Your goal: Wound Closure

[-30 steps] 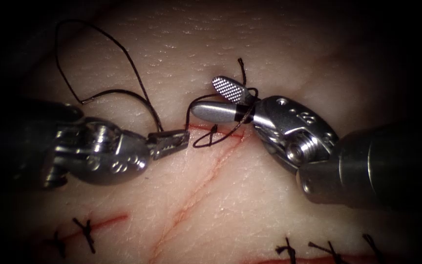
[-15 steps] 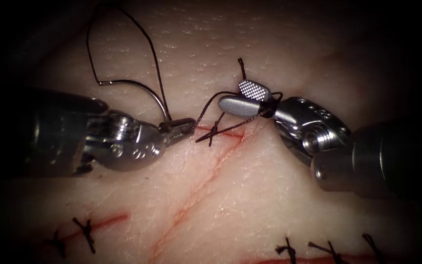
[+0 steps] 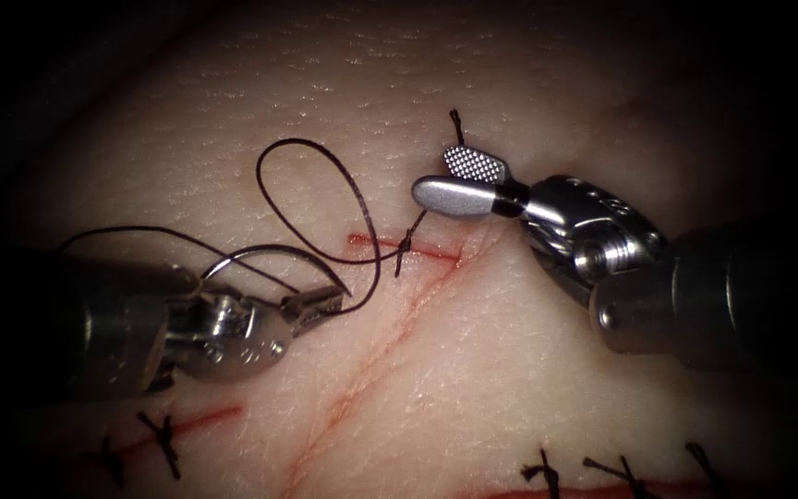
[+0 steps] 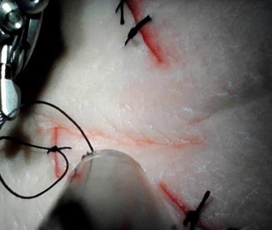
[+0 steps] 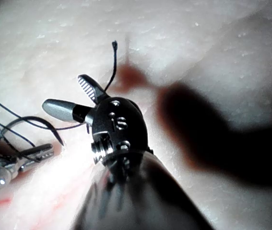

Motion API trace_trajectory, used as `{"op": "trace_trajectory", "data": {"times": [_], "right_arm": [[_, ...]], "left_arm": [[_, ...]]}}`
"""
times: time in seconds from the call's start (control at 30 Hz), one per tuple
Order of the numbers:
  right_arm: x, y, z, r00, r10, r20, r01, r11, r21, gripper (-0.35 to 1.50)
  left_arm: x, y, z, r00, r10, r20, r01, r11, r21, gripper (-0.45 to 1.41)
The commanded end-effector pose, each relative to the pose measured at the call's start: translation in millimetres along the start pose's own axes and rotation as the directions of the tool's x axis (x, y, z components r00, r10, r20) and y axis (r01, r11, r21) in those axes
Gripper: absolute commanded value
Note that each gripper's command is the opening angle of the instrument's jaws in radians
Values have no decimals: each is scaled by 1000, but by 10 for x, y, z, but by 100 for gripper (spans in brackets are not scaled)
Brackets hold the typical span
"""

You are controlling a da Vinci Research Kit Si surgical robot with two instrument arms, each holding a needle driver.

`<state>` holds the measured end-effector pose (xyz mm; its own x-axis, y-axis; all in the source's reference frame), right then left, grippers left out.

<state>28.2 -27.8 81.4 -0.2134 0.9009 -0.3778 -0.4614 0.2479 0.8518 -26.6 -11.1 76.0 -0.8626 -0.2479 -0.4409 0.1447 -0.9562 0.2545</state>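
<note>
My left tool [image 3: 318,305] sits low and left of the cut [image 3: 436,251], its jaws shut on the curved needle [image 3: 274,248] near its pointed tip. The needle is out of the tissue [image 3: 510,388]. Black thread [image 3: 299,140] runs from it in a slack loop to a knot [image 3: 405,244] on the cut. My right tool [image 3: 462,181] hovers above the cut's right end, jaws open and holding nothing. A short thread tail [image 3: 455,118] sticks up behind it. The right wrist view has the open right tool [image 5: 73,95] and the left tool [image 5: 32,154]. The left wrist view has the knot [image 4: 54,149].
A faint red line [image 3: 371,370] runs diagonally down from the cut's right end. Knotted stitches sit on another cut at the lower left [image 3: 163,432] and along the bottom right [image 3: 621,471].
The thread that lay around the right tool's jaws has come off them. The left tool has moved down and left with the needle, and the thread now lies in a loose loop.
</note>
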Motion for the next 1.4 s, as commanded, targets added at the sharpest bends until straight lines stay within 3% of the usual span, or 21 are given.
{"op": "trace_trajectory", "data": {"times": [0.03, 0.1, 0.17, 0.43, 0.47, 0.53, 0.57, 0.67, 0.7, 0.73, 0.9, 1.1, 1.17, 1.2, 1.23, 1.3, 1.37, 1.4], "right_arm": [[-9, -2, 9, 1000, 2, 10, -2, 1000, 8, 94], [-8, -2, 8, 999, -44, 19, 44, 999, 16, 88], [-5, -1, 5, 997, -79, 23, 78, 997, 29, 66], [6, 10, 7, 966, -253, 48, 251, 967, 51, 54], [9, 11, 8, 952, -303, 48, 300, 952, 63, 47], [13, 12, 10, 941, -334, 46, 330, 941, 74, 47], [16, 11, 14, 926, -376, 41, 372, 924, 85, 56], [16, 4, 28, 910, -413, 40, 402, 902, 154, 52], [11, -3, 34, 895, -443, 48, 426, 883, 196, 16], [8, -8, 39, 878, -476, 47, 455, 861, 229, -35], [5, -25, 81, 834, -548, 69, 506, 808, 302, -35], [11, -30, 140, 793, -603, 84, 550, 769, 326, 0], [6, -35, 164, 777, -623, 91, 562, 751, 347, 31], [4, -36, 169, 772, -628, 95, 562, 746, 357, 34], [-4, -39, 180, 755, -651, 80, 570, 712, 409, 17], [-8, -41, 182, 740, -670, 62, 576, 678, 456, -35], [-13, -44, 183, 718, -695, 29, 587, 628, 511, -35], [-13, -44, 183, 718, -695, 29, 587, 628, 511, -35]], "left_arm": [[4, 1, 8, 1000, -1, -3, 1, 1000, -1, -45], [2, -11, 3, 1000, -6, -14, 6, 1000, -11, -45], [1, -18, -4, 1000, -9, -19, 9, 1000, -12, -45], [3, -31, -45, 999, -31, -37, 31, 999, 14, -45], [3, -30, -56, 998, -38, -40, 39, 999, 17, -45], [1, -29, -71, 999, -27, -38, 28, 999, 20, -45], [-3, -27, -87, 999, -21, -38, 22, 1000, 22, -45], [-11, -26, -116, 1000, -8, -26, 9, 999, 33, -45], [-15, -27, -128, 1000, 0, -21, 0, 999, 39, -45], [-17, -27, -136, 1000, 10, -18, -9, 999, 44, -45], [-20, -23, -168, 998, 58, -12, -57, 997, 54, -45], [-26, -14, -197, 992, 129, -2, -129, 990, 54, -45], [-31, -19, -207, 988, 152, 0, -151, 986, 63, -45], [-32, -21, -210, 988, 153, 1, -153, 986, 71, -45], [-37, -32, -216, 988, 156, -7, -155, 985, 79, -45], [-42, -41, -220, 988, 154, -14, -152, 985, 85, -45], [-51, -55, -223, 989, 143, -21, -141, 986, 94, -45], [-51, -55, -223, 989, 143, -21, -141, 986, 94, -45]]}}
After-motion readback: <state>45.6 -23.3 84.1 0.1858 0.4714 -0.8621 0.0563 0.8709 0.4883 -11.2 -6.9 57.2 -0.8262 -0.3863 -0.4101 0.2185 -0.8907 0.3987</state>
